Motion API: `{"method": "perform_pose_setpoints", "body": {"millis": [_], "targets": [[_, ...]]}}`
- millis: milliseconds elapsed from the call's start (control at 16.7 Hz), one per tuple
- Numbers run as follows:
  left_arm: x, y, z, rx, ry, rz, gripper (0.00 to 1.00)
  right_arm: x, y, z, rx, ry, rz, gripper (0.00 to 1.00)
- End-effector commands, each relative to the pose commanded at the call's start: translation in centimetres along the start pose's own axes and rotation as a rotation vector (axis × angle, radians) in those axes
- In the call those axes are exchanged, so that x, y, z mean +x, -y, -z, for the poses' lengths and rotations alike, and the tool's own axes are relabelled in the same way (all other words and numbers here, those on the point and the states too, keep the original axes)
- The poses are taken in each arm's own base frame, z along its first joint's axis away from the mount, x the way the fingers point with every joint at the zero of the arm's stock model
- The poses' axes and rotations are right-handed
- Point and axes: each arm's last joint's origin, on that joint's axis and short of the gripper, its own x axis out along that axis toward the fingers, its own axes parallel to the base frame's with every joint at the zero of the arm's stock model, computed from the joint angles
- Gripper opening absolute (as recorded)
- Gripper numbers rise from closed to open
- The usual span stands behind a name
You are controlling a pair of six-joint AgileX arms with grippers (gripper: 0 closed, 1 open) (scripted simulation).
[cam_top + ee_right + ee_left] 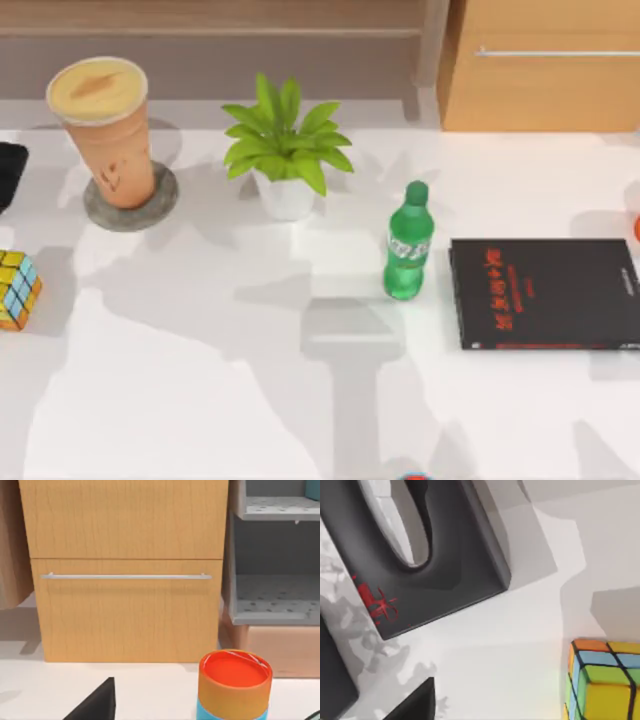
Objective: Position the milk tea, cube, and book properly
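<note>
Milk tea (104, 130) upright on a round grey coaster (131, 200) at the table's (250, 390) far left; cube (18, 288) nearer the front at the left edge, seen in the left wrist view beside a dark slotted holder (427, 555). Around them: potted plant (283, 150) mid-back, green bottle (408, 243) upright just left of the flat black book (545, 293) (red lettering). Right wrist view faces a wooden drawer cabinet (125, 570), grey shelving (275, 555) and an orange-lidded canister (234, 685); jaw state of either gripper: cannot tell.

Dark tool finger (417, 702) near table
</note>
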Motion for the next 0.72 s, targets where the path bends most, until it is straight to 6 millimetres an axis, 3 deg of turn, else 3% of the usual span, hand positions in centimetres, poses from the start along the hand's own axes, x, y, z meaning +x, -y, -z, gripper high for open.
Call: {"method": "perform_pose_setpoints", "body": {"millis": [300,720], "targets": [[-0.1,1.5,1.7,0.024,-0.170,0.119,1.00,0.0,0.0,0.0,0.000,0.000,0.000,1.00],[0.4,1.6,1.9,0.024,-0.178,0.124,1.00,0.0,0.0,0.0,0.000,0.000,0.000,1.00]]}}
